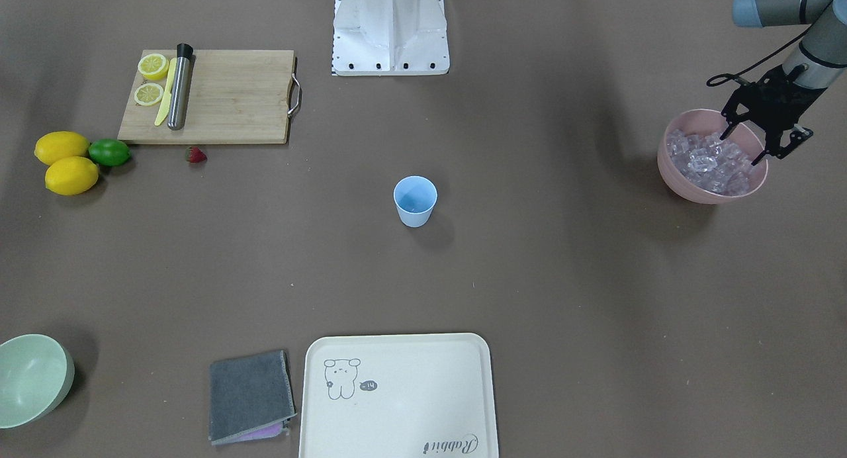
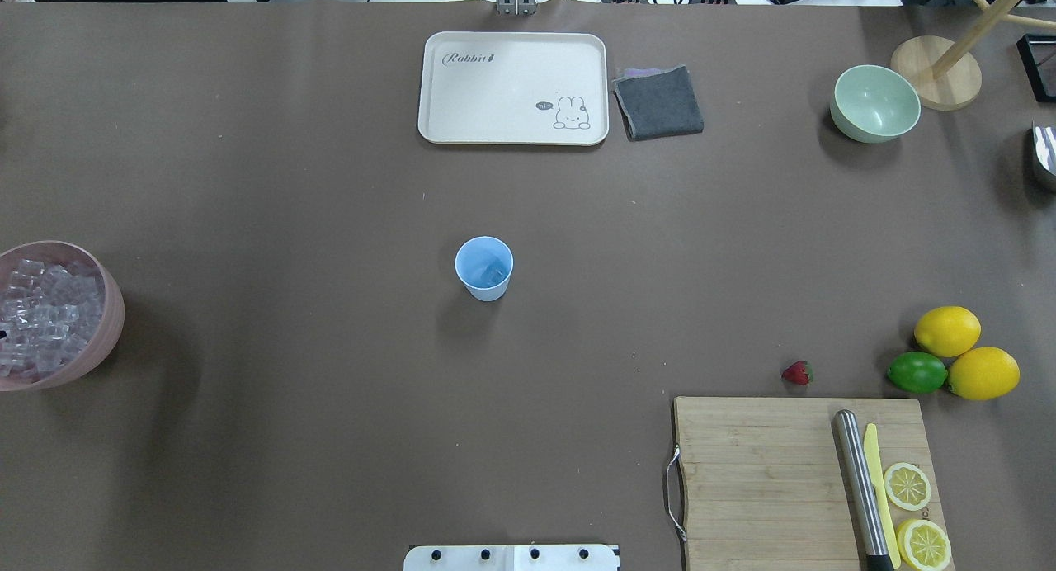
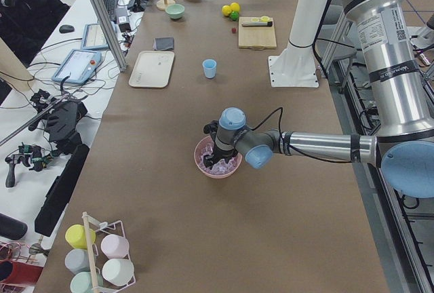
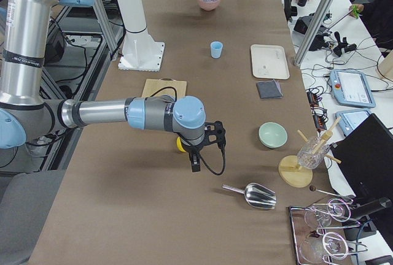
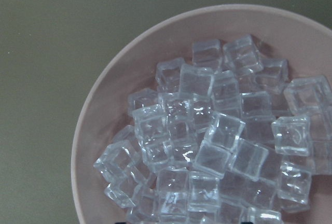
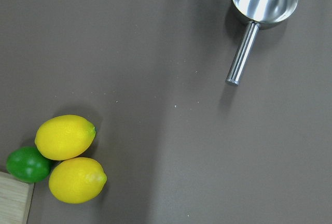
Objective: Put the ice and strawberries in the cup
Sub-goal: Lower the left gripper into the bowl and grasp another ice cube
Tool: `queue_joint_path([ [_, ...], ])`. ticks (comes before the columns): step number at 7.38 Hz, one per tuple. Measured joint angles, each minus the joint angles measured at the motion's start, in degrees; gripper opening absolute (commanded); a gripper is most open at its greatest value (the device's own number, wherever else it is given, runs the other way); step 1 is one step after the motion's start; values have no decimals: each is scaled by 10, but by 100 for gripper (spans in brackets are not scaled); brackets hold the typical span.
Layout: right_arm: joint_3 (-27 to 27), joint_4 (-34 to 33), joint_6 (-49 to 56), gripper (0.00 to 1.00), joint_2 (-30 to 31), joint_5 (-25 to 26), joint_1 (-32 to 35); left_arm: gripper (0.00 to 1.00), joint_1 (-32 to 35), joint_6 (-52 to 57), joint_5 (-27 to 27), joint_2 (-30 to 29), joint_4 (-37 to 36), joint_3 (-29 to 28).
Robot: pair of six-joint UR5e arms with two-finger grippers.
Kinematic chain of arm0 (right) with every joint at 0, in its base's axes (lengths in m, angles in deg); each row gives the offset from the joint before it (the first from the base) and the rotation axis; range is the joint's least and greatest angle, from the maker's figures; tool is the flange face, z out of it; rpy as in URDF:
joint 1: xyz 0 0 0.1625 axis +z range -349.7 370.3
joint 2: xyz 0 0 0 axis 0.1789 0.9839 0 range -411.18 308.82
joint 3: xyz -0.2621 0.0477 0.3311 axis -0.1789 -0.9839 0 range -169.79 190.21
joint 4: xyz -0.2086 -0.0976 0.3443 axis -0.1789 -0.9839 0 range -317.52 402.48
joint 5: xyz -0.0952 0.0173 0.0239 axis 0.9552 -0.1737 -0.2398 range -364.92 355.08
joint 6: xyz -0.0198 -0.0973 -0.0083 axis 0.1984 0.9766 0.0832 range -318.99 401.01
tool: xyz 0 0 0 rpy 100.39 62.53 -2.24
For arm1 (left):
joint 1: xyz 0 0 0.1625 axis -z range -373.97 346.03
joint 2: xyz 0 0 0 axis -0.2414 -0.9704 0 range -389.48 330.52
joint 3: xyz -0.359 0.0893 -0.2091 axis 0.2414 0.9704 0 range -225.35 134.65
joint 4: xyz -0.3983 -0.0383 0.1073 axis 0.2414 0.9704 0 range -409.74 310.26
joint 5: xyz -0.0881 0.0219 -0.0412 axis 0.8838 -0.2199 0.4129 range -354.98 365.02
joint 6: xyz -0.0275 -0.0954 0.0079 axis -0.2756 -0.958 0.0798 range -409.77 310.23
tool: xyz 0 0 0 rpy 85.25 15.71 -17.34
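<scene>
Slipping is the main worry. The left claw [image 1: 741, 147] hangs over the bowl [image 1: 669, 168] with its fingers apart and their tips still above the ice [image 1: 703, 161]. Those cubes are glassy, heaped and touching, so a pinch may squirt one over the rim, or catch two at once and drop one on the way. The cup [image 1: 415, 200] stands upright at mid-desk, well apart from the bowl toward the robot's right, with what looks like one cube in its bottom. It looks light and narrow-mouthed, so a low or off-centre claw could tip it or bounce a cube off the lip. Nothing stands between bowl and cup, so that path is open. The strawberry [image 1: 196, 155] lies on the robot's right side, just beside the board [image 1: 225, 97]; being tiny and round, it may roll when pinched. The right claw [image 4: 195, 162] hovers near the lemons [image 6: 66, 137]; whether its fingers are apart or together I cannot tell.
</scene>
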Motion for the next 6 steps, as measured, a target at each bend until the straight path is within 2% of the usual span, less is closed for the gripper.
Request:
queue_joint_path([
  [1, 0, 0, 0, 100, 1, 0, 0, 70, -2, -6, 4, 2, 0, 0],
  [6, 6, 0, 0, 100, 8, -5, 0, 67, -3, -8, 6, 3, 1, -5],
])
